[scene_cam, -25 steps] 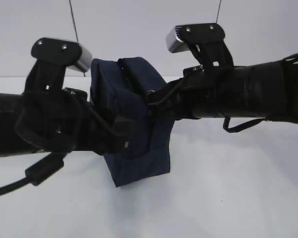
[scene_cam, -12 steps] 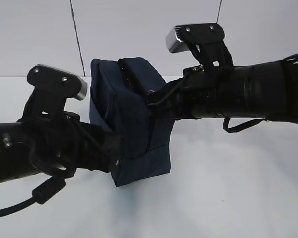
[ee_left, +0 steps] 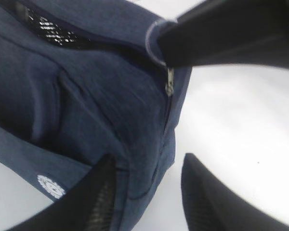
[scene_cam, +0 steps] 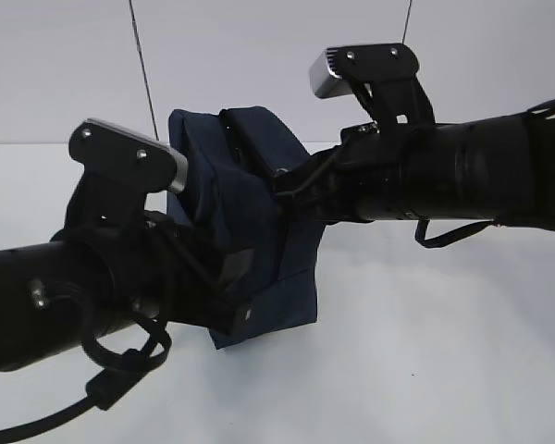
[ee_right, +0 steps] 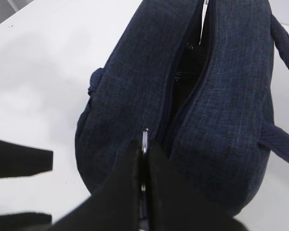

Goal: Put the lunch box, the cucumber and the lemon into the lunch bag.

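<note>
The left gripper [ee_left: 149, 192] has moved down toward the lunch bag [scene_cam: 250, 231], jaws spread around its lower corner. The right gripper [ee_right: 144, 159], jaws pressed together, pinches the zipper pull [ee_right: 145, 137], holding it still.

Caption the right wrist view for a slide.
Right gripper pinches the metal zipper pull of the partly unzipped navy lunch bag on a white table.
</note>
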You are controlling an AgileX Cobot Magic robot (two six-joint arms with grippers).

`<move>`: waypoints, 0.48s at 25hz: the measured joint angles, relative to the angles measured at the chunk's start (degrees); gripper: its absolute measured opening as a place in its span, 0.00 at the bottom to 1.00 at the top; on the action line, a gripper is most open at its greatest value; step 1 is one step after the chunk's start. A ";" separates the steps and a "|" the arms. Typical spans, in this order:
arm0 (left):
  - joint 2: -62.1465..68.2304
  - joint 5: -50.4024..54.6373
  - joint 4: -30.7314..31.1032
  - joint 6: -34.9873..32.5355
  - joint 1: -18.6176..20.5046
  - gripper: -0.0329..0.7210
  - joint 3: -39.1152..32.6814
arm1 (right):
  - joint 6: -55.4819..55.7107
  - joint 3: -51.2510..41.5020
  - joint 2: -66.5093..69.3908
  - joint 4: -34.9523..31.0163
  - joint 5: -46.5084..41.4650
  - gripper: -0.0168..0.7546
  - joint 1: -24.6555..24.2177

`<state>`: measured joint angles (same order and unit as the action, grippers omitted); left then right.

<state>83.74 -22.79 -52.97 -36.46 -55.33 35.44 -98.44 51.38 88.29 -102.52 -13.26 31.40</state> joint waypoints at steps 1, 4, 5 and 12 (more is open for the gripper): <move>0.63 -0.39 0.27 0.25 -0.31 0.48 0.00 | 0.04 0.00 0.00 0.00 0.00 0.03 0.00; 3.27 -1.52 0.42 0.71 -0.41 0.48 0.00 | 0.14 0.00 0.00 0.00 0.00 0.03 0.00; 3.73 -2.27 0.42 1.18 -0.45 0.48 0.00 | 0.14 0.00 0.00 0.00 0.00 0.03 0.00; 4.95 -4.78 4.10 5.91 -0.54 0.48 0.00 | 0.42 0.00 0.00 0.00 -1.19 0.03 0.00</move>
<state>88.69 -27.56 -48.87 -30.56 -55.87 35.44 -98.02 51.38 88.29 -102.52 -14.44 31.40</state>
